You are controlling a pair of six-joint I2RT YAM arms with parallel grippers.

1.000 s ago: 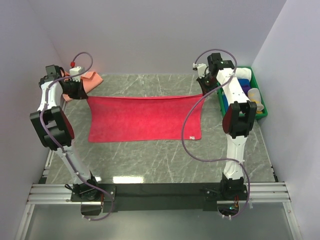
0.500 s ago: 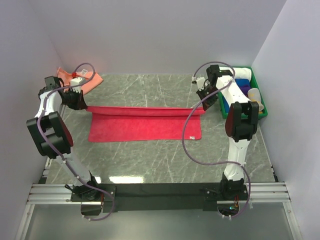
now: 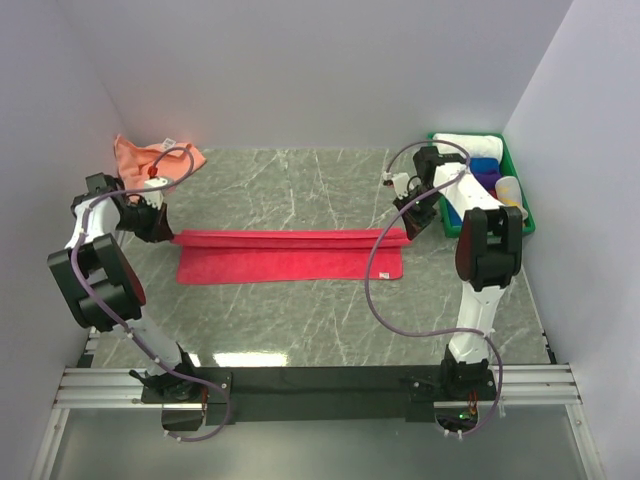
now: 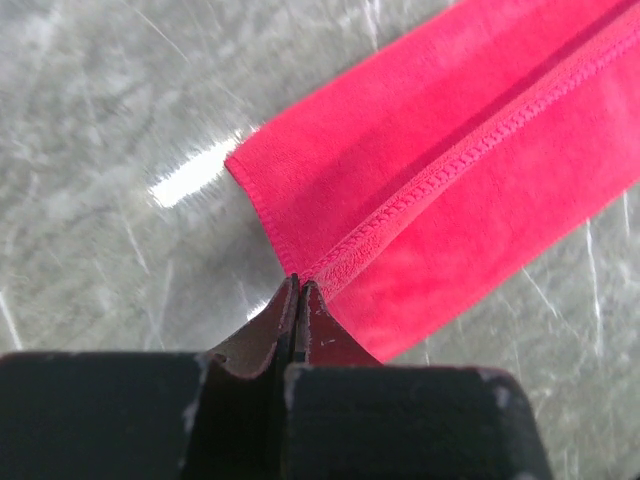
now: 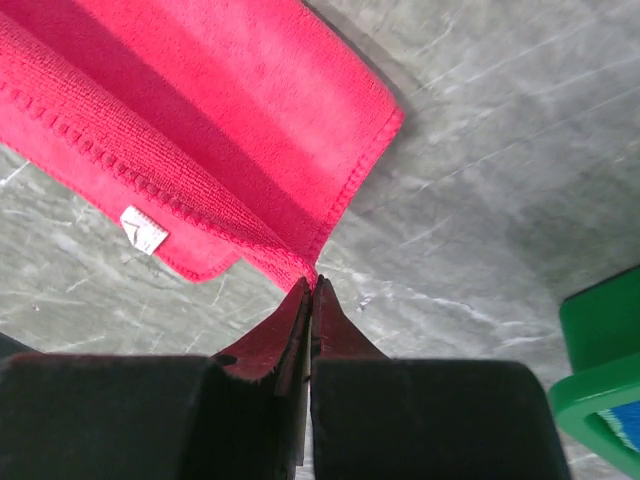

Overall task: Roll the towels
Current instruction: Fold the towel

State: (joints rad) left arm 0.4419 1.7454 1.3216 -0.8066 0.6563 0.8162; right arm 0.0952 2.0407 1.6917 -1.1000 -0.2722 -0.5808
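A red towel (image 3: 290, 258) lies flat across the middle of the table, its far edge folded over toward the near edge. My left gripper (image 3: 170, 234) is shut on the folded edge's left corner, and my right gripper (image 3: 408, 231) is shut on its right corner. In the left wrist view the shut gripper (image 4: 297, 283) pinches the stitched hem of the towel (image 4: 470, 150). In the right wrist view the shut gripper (image 5: 313, 283) pinches the hem corner of the towel (image 5: 200, 110), with a white label underneath.
A crumpled orange towel (image 3: 140, 155) lies at the back left. A green bin (image 3: 527, 226) at the back right holds a white roll (image 3: 466, 143), blue and purple rolls and a pale roll (image 3: 511, 190). Its corner shows in the right wrist view (image 5: 600, 350).
Both grippers have moved toward the near side and down, carrying the towel's far edge over the rest of it. The towel now shows as a narrower folded strip.
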